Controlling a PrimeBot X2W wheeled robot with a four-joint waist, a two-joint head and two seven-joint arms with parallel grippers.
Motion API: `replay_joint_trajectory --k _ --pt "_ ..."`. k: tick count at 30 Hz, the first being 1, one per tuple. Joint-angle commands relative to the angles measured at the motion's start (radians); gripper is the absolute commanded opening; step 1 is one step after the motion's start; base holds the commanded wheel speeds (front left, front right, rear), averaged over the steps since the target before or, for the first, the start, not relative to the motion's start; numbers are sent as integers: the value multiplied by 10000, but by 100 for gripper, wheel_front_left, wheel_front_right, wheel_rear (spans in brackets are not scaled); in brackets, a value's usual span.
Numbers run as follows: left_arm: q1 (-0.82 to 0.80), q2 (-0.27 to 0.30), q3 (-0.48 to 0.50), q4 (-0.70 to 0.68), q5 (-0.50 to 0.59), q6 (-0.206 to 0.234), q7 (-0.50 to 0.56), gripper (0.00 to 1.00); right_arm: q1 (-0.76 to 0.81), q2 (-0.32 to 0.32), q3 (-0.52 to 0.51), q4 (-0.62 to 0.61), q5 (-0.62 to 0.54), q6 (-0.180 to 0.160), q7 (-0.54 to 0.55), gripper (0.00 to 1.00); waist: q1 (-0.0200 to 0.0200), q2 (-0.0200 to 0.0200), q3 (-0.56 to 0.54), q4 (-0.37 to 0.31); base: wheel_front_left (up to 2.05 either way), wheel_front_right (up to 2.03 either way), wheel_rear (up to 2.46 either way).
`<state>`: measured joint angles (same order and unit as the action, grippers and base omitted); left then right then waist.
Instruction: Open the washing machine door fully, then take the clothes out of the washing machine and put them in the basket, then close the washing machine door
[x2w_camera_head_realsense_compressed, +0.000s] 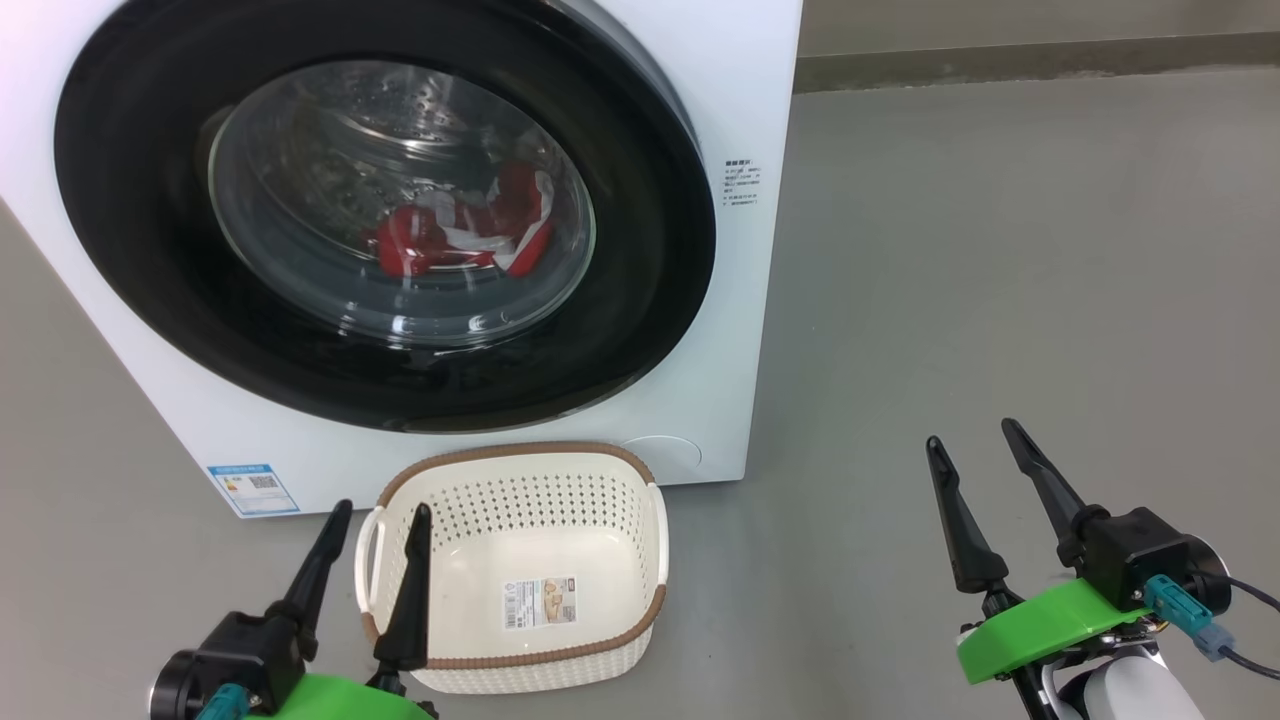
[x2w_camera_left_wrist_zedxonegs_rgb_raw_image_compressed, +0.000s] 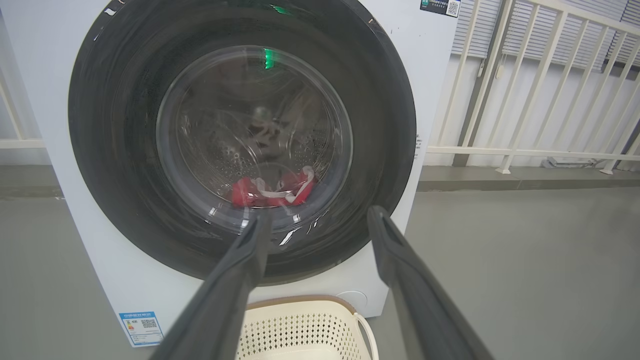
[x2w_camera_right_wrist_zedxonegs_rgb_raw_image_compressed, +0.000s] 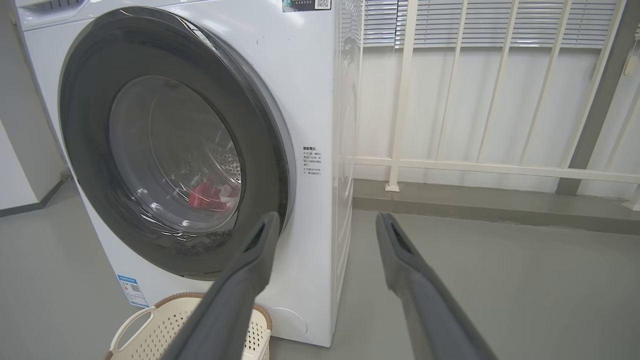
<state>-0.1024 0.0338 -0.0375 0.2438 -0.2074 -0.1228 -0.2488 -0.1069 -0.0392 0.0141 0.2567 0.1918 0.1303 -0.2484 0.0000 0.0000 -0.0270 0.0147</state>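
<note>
washing machine door (x2w_camera_head_realsense_compressed: 300, 200): closed, flat against the front of the washing machine (x2w_camera_head_realsense_compressed: 740, 120). wide black rim, clear glass bowl at centre.

clothes (x2w_camera_head_realsense_compressed: 460, 235): red with white trim, seen through the glass. they lie in a heap low in the steel drum, toward 5 o'clock of the glass in the head view.

blue label (x2w_camera_head_realsense_compressed: 253, 489): on the machine's front, at 7 o'clock of the door.

basket (x2w_camera_head_realsense_compressed: 520, 500): upright on the floor (x2w_camera_head_realsense_compressed: 1000, 250) at 6 o'clock of the door, just in front of the machine's base. a barcode sticker (x2w_camera_head_realsense_compressed: 540, 602) shows on its bare bottom.

left gripper (x2w_camera_head_realsense_compressed: 384, 507): at 7 o'clock in the head view, jaws spread wide. one finger shows over the basket's left end, the other just outside its left handle. cannot tell whether either touches the basket. in the left wrist view the jaws point at the lower part of the door.

right gripper (x2w_camera_head_realsense_compressed: 971, 432): at 4 o'clock in the head view, over bare floor, well apart from machine and basket. jaws spread wide.

white railing (x2w_camera_right_wrist_zedxonegs_rgb_raw_image_compressed: 500, 167): behind the machine, at 3 o'clock in the right wrist view.
</note>
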Motion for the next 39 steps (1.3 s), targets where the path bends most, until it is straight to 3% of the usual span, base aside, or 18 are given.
replay_joint_trajectory --k 1,20,21,23,24,27,39 --pt "-441 164 267 -317 224 -15 -130 100 -468 -117 241 -297 -250 4 -134 100 0 0 -5 3 0 0 0" --pt "-492 164 289 -237 111 -30 -130 100 -454 -112 97 -340 41 4 -134 100 0 0 186 61 0 0 0" --pt "-515 164 282 -249 108 -30 -130 100 -480 -112 84 -334 112 4 -134 74 0 0 234 81 0 0 0" --pt "-566 164 270 -280 66 -24 -130 100 -574 -111 55 -296 309 4 -134 7 0 0 360 127 0 0 0" --pt "-594 164 259 -306 33 -20 -130 100 -634 -111 63 -260 416 4 -134 0 0 0 424 152 0 0 0" --pt "-685 164 191 -449 1 7 -130 100 -897 -111 91 -116 983 4 -134 0 0 0 682 239 0 0 0" --pt "-1381 164 -149 -1114 -122 155 -130 100 -3322 -160 146 1352 6427 4 -97 0 0 0 2224 689 0 0 0"
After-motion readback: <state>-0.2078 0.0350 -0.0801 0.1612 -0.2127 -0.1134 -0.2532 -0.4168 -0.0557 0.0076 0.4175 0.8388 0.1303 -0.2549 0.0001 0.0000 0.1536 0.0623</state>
